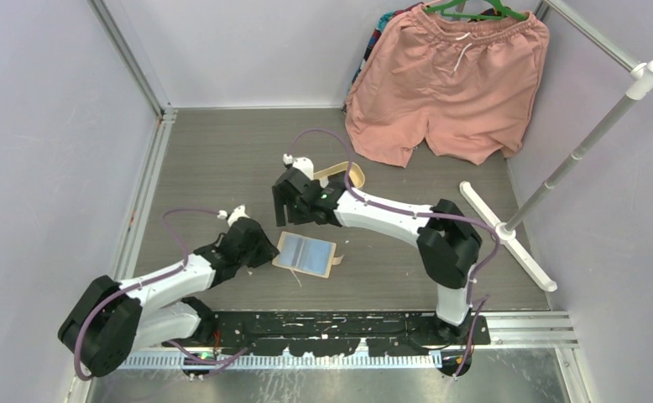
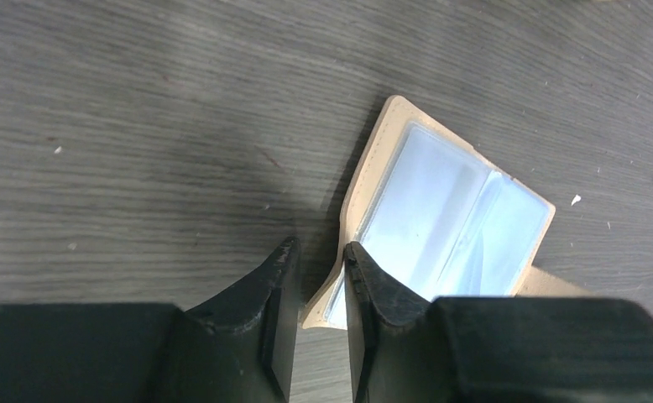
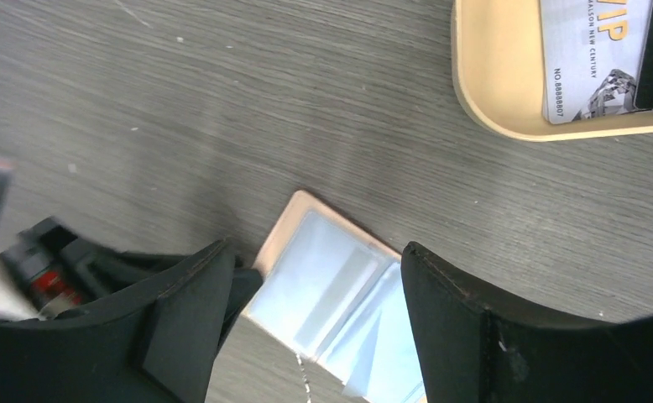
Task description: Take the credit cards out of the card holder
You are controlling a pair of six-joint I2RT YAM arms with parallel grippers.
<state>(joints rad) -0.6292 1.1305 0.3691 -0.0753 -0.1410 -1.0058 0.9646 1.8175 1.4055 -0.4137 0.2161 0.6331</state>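
Extraction step in hand: the card holder (image 1: 306, 254) lies open on the table (image 1: 222, 159), the left gripper (image 2: 319, 250) pinches its corner, the right gripper (image 3: 315, 248) hangs wide open above, credit cards (image 3: 587, 59) sit in the tray (image 3: 491, 101), and the next move calls for checking the pockets, whose contents cannot be told.

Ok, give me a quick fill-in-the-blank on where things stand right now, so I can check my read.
1. The card holder lies ____ on the table, clear pockets up.
2. The left pincer has an edge of the ____ between its fingers.
3. The right pincer hangs over the holder with jaws ____.
4. The silver card in the cream tray reads ____.
Missing words: open; card holder; open; VIP.
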